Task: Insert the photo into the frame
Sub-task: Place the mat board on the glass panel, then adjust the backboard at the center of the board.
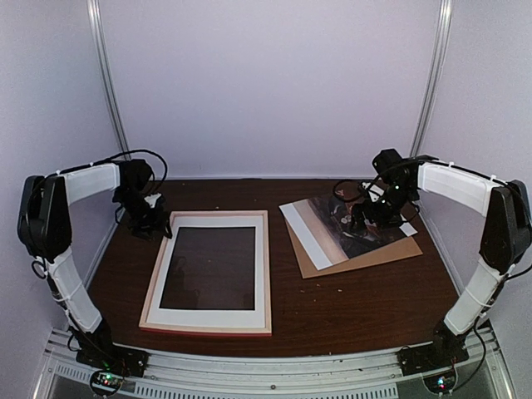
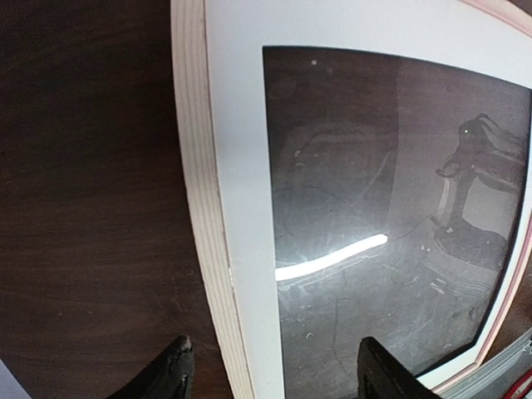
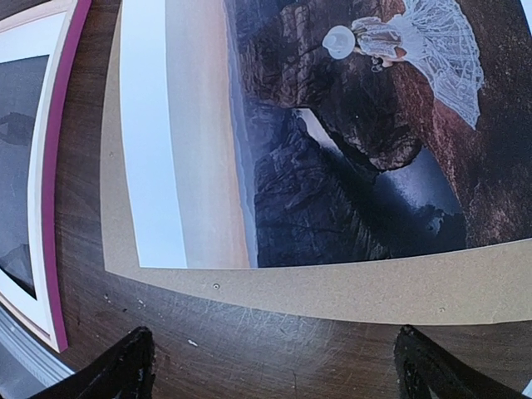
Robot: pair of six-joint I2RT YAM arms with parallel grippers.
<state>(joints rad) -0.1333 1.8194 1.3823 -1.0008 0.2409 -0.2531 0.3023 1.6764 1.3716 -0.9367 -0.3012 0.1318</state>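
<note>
The frame [image 1: 266,274] lies flat at the table's centre-left, pale wood side up, with a white mat and a dark glass pane inside. In the left wrist view its wooden bar [image 2: 195,208] runs between my fingers. My left gripper [image 1: 154,220] [image 2: 274,378] is open and empty above the frame's far-left corner. The photo [image 1: 324,229] [image 3: 332,150] lies face up on the brown backing board [image 1: 391,253] [image 3: 332,291] at the right. My right gripper [image 1: 374,218] [image 3: 278,374] is open and empty above the photo's near-right part. The frame's pink edge [image 3: 58,166] shows at the left of the right wrist view.
The dark wooden table [image 1: 349,307] is enclosed by pale walls with metal posts [image 1: 108,83] at the back corners. A metal rail [image 1: 266,370] with both arm bases runs along the near edge. A small white scrap [image 1: 407,229] lies by the board.
</note>
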